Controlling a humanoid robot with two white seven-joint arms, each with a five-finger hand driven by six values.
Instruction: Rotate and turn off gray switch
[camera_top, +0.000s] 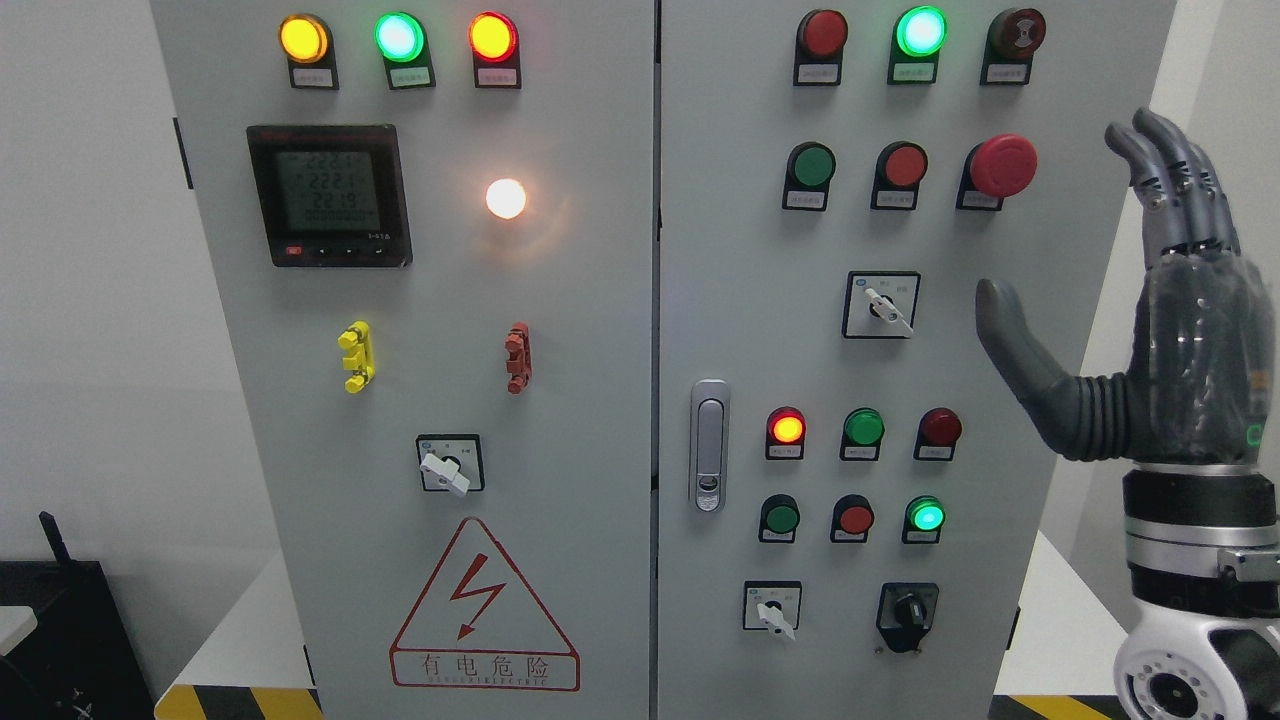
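The right robot hand (1150, 310) is being held upright nearest the camera, wide open and holding nothing, its fingers (1175, 185) stretched upward and its thumb (1010, 330) spread toward the cabinet (600, 300); no left robot hand is being shown. Several gray rotary switches are being presented on the cabinet face, and which one is meant cannot be told for sure. The nearest, the upper gray switch (882, 305), is being seen just left of the thumb and apart from it, its lever angled down to the right. Two more, the lower gray switch (772, 607) and the left-door gray switch (449, 464), are being seen farther left of the thumb. The approach step is judged to be under way; next, the lever is to be pinched and rotated.
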